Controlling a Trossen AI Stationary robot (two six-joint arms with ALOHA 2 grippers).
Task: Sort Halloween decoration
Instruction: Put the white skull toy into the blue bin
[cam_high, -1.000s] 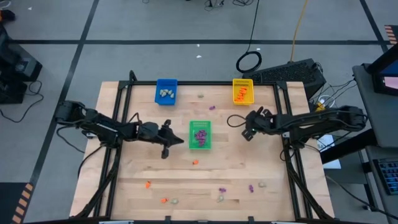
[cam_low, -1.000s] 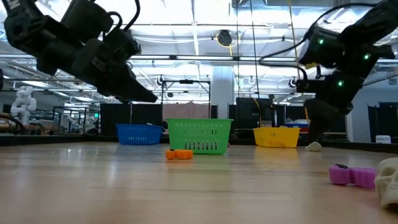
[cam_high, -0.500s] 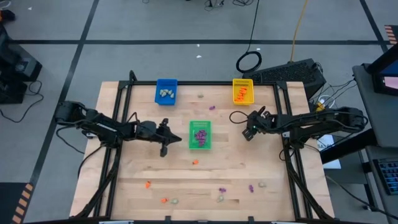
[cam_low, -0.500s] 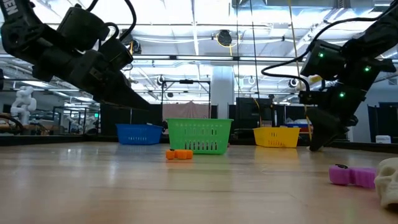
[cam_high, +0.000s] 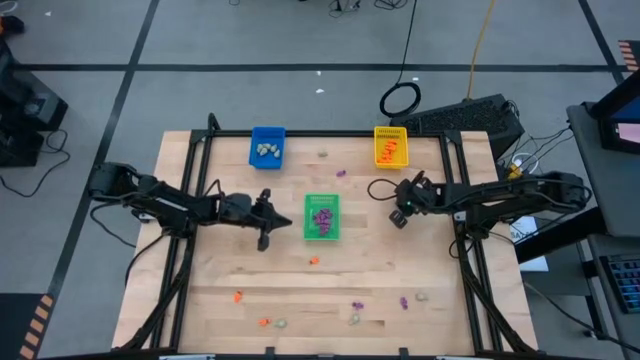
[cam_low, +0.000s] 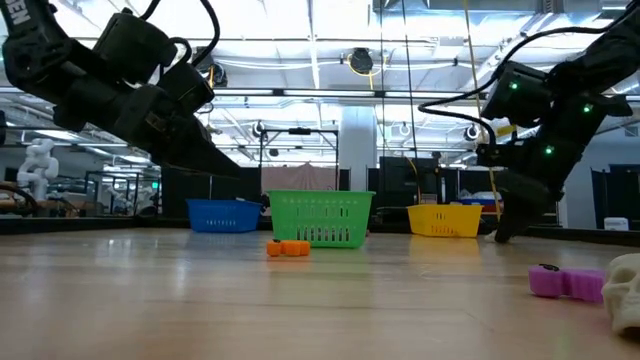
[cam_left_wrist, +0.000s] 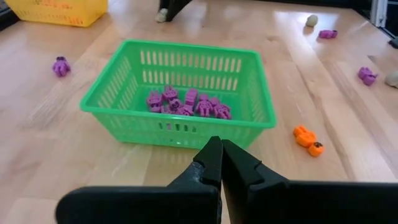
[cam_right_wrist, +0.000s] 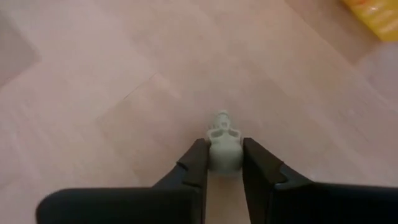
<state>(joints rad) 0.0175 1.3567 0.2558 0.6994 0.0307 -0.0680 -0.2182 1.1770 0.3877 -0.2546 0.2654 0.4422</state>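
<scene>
Fingers (cam_right_wrist: 198, 163) of right gripper (cam_right_wrist: 222, 163) sit closed round a pale skull trinket (cam_right_wrist: 224, 147), one each side, skull's crown back btwn them, face pointing fwd past the tips. It rests on the wood surface (cam_high: 300, 290), just right of green tray (cam_high: 321, 216), below yellow tray (cam_high: 390, 146); blue tray (cam_high: 267, 146) lies far left. Left gripper (cam_left_wrist: 219, 167) pinched empty, facing green tray. Room behind: lab racks, ceiling lights.

The right gripper (cam_right_wrist: 222, 163) is lower now, down at the table (cam_high: 380, 270), and its two fingers (cam_right_wrist: 194, 163) have squeezed in on a little pale skull (cam_right_wrist: 224, 144). The left gripper (cam_left_wrist: 221, 155) has slid a bit back.
</scene>
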